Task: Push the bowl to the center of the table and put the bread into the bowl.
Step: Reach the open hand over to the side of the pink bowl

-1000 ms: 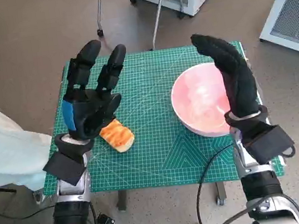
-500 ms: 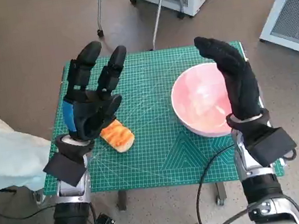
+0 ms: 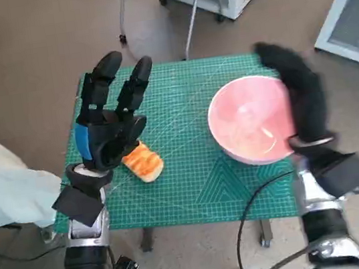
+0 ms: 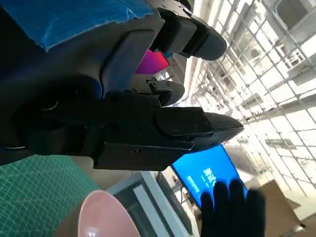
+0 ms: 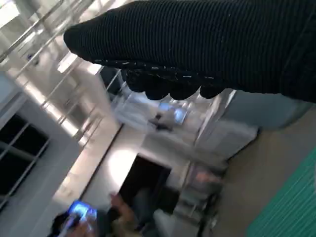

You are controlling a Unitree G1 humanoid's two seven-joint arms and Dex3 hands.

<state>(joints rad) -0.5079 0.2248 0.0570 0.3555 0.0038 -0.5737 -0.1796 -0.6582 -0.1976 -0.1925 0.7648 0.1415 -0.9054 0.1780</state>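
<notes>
Right hand swinging outward past far side of pink round plastic bowl; fingers extended, holding nothing. Left hand hovering open over orange-brown bread piece, on green worktop. Bowl looking light, slippery: push at rim. Bread soft: pinch gently at sides.

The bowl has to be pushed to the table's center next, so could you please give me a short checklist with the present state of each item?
1. Pink bowl upright on the green mat: ok.
2. Bowl at the center: not ok, it sits toward the right side.
3. Right hand on the bowl's outer side, ready to push inward: not ok, it is high above the table and swinging outward.
4. Path to the center free of objects: ok.
5. Bread out of the path, near the left hand: ok.
6. Left hand free: ok, fingers apart, holding nothing.
</notes>
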